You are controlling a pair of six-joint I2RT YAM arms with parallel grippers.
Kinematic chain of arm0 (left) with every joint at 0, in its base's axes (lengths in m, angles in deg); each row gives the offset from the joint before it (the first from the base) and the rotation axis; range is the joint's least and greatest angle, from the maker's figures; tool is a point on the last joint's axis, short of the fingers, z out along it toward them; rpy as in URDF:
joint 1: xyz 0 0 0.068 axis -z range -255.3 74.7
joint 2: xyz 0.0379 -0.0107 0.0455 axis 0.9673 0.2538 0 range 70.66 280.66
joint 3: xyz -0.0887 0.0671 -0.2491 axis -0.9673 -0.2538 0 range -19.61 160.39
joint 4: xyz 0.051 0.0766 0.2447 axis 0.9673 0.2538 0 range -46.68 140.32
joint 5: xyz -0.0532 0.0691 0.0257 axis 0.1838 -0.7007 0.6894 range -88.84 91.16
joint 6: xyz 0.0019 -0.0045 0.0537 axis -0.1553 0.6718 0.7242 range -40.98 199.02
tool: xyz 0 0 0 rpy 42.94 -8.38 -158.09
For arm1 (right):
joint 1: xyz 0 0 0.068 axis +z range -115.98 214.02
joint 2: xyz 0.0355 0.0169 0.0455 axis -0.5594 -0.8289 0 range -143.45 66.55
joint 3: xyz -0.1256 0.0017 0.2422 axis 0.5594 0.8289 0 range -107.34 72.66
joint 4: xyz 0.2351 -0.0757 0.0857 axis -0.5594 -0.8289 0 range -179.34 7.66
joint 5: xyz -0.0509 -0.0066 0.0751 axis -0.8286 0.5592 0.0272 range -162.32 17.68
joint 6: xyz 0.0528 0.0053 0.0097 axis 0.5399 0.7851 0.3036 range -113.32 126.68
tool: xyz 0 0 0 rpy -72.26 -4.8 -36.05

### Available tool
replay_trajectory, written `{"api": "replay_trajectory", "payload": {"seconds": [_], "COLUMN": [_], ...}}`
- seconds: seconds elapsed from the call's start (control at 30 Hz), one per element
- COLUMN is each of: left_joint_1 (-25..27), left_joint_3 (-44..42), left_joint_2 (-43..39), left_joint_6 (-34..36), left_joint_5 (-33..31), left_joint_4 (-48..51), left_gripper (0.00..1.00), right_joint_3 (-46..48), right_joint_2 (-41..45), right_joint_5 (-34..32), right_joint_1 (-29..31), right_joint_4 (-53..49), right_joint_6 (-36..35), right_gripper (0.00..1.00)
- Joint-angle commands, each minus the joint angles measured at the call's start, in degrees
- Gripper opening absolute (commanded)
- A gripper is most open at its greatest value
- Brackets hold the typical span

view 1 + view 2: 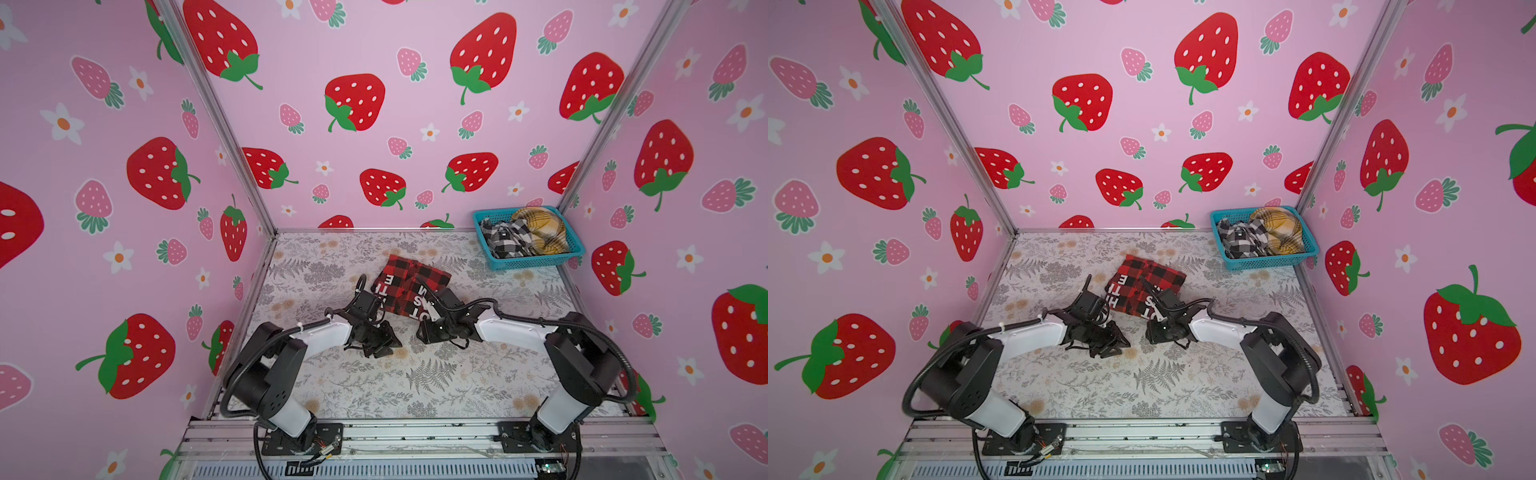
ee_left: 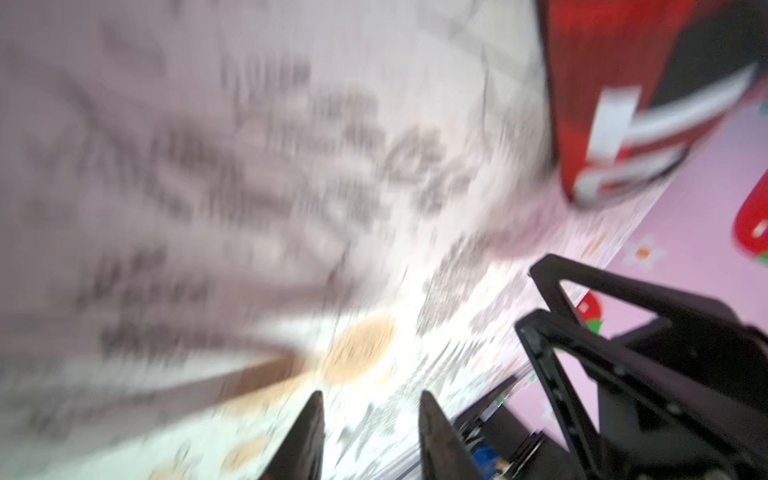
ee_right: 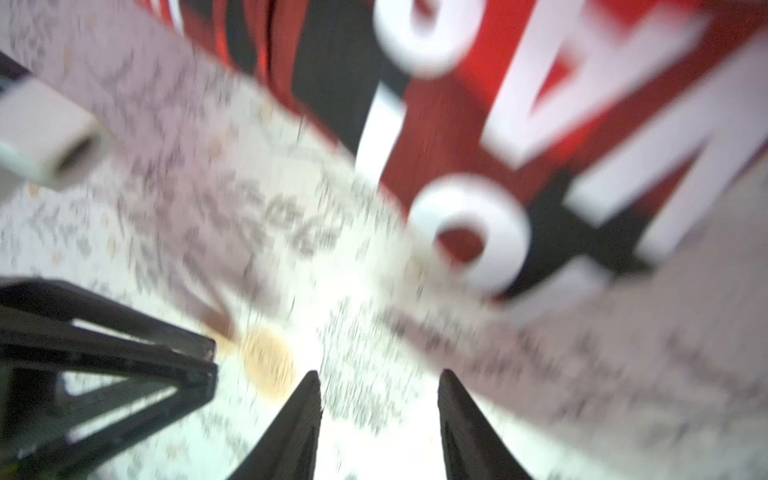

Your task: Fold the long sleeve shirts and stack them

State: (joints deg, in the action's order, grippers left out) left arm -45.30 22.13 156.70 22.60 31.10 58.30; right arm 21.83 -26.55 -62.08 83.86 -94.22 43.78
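The folded red-and-black check shirt (image 1: 409,286) lies at the centre of both top views. The black-and-white check shirt (image 1: 505,242) and mustard plaid shirt (image 1: 540,230) fill the teal basket (image 1: 528,264) at upper right. Just below the folded shirt, the left gripper (image 2: 370,395) and right gripper (image 3: 379,374) gape empty; a fingertip snagging its lower edge could undo the fold.

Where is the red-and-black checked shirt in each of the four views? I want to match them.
In a top view: the red-and-black shirt lies near the middle of the table.
In a top view: same spot, drawn slightly further left.
Left wrist view: blurred, cut off at the frame's edge.
Right wrist view: large, blurred, also cut off.
Shared landmark: the white letters on the shirt.
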Motion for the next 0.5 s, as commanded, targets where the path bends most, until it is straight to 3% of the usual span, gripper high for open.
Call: {"api": "replay_trajectory", "payload": {"seconds": [0.0, 0.07, 0.13, 0.27, 0.47], "left_joint_1": [-3.04, -7.29, -12.06, -17.39, -18.22], "left_joint_3": [0.32, 3.85, 9.11, 25.50, 49.61], "left_joint_2": [-9.97, -11.95, -8.99, 6.27, 28.10], "left_joint_6": [0.11, 5.01, 9.39, 16.97, 22.82], "left_joint_5": [-6.56, -8.85, -8.41, -6.38, -5.61], "left_joint_4": [4.54, 8.45, 9.41, 9.33, 14.07], "left_gripper": [0.55, 0.67, 0.73, 0.82, 0.87], "right_joint_3": [3.53, 1.92, -1.21, -9.06, -16.55], "right_joint_2": [9.50, 12.59, 11.08, 2.31, -8.20], "right_joint_5": [-3.42, -7.12, -7.97, -8.23, -5.68], "right_joint_1": [-0.13, -0.98, -3.25, -6.84, -11.28], "right_joint_4": [-2.94, -5.10, -6.53, -6.82, -4.21], "right_joint_6": [5.90, 5.23, 4.35, 3.69, 7.14], "right_gripper": [0.51, 0.55, 0.56, 0.59, 0.61]}}
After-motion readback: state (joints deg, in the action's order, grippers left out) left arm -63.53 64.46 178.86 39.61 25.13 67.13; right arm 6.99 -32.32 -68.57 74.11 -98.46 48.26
